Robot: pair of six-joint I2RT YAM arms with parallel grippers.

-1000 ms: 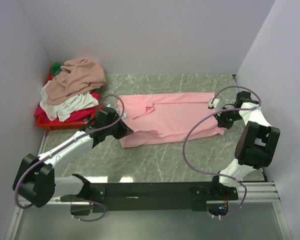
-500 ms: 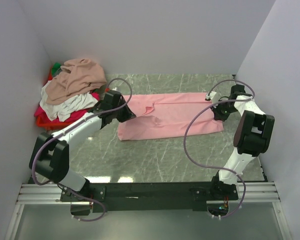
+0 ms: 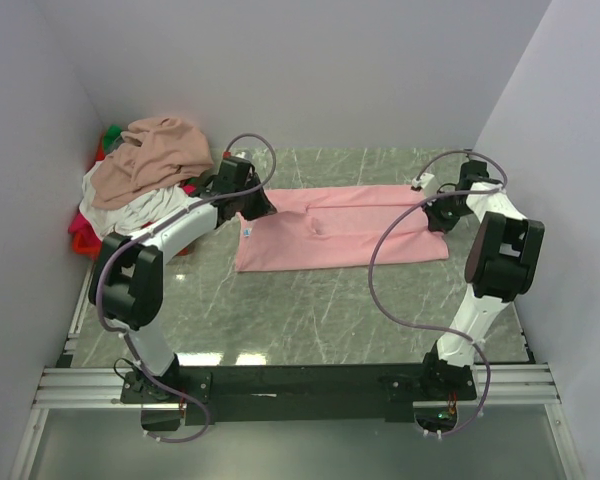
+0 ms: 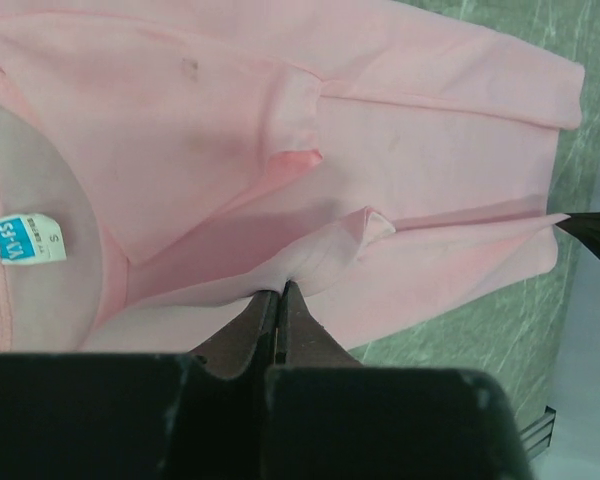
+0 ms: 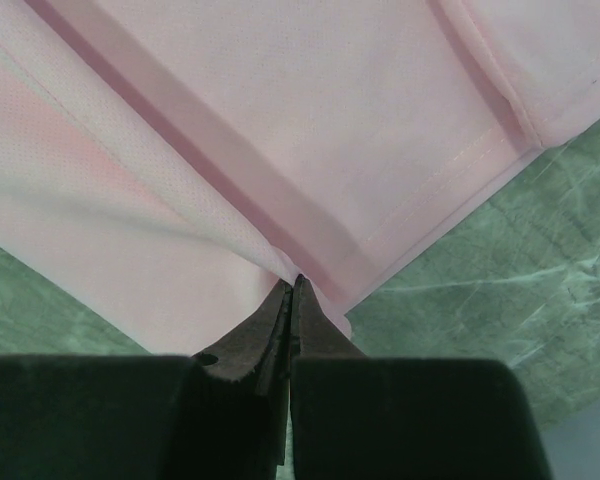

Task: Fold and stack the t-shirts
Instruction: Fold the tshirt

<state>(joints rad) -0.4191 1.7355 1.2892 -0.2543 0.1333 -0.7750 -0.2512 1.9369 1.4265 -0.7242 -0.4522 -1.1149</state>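
The light pink t-shirt [image 3: 340,238] lies folded lengthwise on the marble table, its blue-white neck label [image 4: 28,238] at the left end. My left gripper [image 3: 263,207] is shut on a pinch of the shirt's far left edge [image 4: 280,285]. My right gripper [image 3: 440,217] is shut on the shirt's far right edge [image 5: 298,275]. Both hold the edge over the shirt's middle. The pink cloth also fills the left wrist view [image 4: 380,180] and the right wrist view [image 5: 280,120]. Other t-shirts, tan [image 3: 160,150], white [image 3: 140,210] and magenta [image 3: 85,238], are heaped at the back left.
The heap sits in a red plastic basket [image 3: 82,245] against the left wall. Grey walls close the table on the left, back and right. Bare marble [image 3: 320,310] lies between the shirt and the arm bases.
Both grippers have carried the shirt's near edge away from me, over the shirt towards its middle. The shirt is now a narrower strip.
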